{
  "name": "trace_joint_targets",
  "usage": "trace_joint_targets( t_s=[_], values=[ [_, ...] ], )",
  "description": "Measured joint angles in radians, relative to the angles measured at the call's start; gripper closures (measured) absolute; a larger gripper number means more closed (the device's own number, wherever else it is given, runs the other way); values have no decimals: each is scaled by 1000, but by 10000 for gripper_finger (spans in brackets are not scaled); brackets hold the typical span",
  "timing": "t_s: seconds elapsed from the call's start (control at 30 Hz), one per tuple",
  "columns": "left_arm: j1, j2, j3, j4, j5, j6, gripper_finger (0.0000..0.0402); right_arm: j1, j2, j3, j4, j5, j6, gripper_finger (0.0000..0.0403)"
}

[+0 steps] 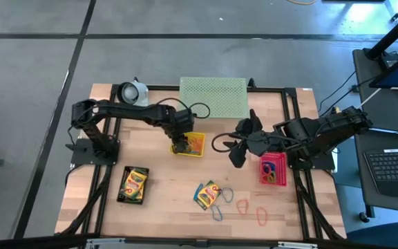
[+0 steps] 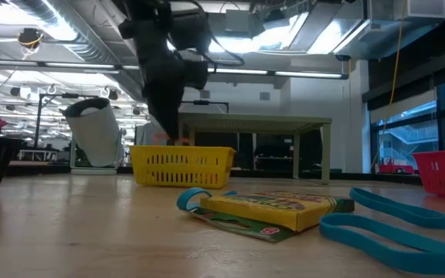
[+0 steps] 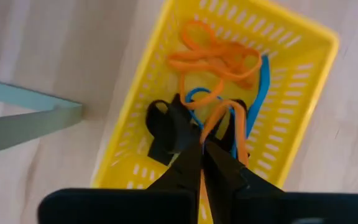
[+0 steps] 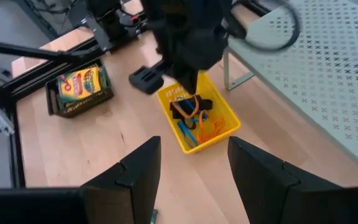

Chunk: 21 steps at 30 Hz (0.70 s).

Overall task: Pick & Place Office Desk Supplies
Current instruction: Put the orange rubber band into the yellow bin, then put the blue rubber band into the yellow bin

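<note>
My left gripper [image 3: 202, 144] points down into the yellow mesh tray [image 1: 197, 147], shut on an orange loop [image 3: 219, 118]. In the tray lie more orange loops [image 3: 213, 56], blue loops [image 3: 263, 93] and a black clip [image 3: 166, 127]. My right gripper [image 1: 235, 158] hovers open above the table between the yellow tray and the pink tray [image 1: 273, 168], holding nothing. A crayon box [image 1: 207, 195] and several loops [image 1: 242, 205] lie flat on the table near the front. Another crayon box [image 1: 134, 183] lies in the black tray. My left gripper pinches one strand of the orange loop [image 3: 209, 127] between its two fingertips, coming from above and pointing steeply down. The loop hangs slack below the fingers [image 4: 186, 111], its lower part among the loops and the clip in the yellow tray.
The pale green mesh shelf [image 1: 213, 97] stands at the far edge behind the yellow tray. A white cylindrical container [image 1: 131, 92] sits at the far left corner. Bare wood lies between the black tray and the loose crayon box.
</note>
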Motion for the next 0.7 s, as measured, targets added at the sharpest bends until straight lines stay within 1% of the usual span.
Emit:
trace_joint_targets(
  t_s=[0.13,0.33,0.4,0.43,0.5,0.57,0.6,0.63,0.7],
  values=[
    [1,19,0,1,7,26,359,0,0,0,3,25,22,213],
    [4,14,0,6,21,10,292,0,0,0,4,25,25,213],
    [5,13,9,-1,46,-21,274,0,0,0,3,31,25,213],
    [5,13,18,-3,77,-45,267,0,0,0,3,31,24,213],
    [4,12,37,22,169,-99,257,0,0,0,3,37,22,213],
    [-28,12,53,85,283,-130,255,0,0,0,3,48,20,213],
    [-54,12,61,106,304,-134,256,0,0,0,3,49,21,213],
    [-87,12,69,115,303,-136,258,0,0,0,3,50,21,213],
    [-164,12,85,120,270,-111,265,0,0,0,3,50,21,213]
  ],
)
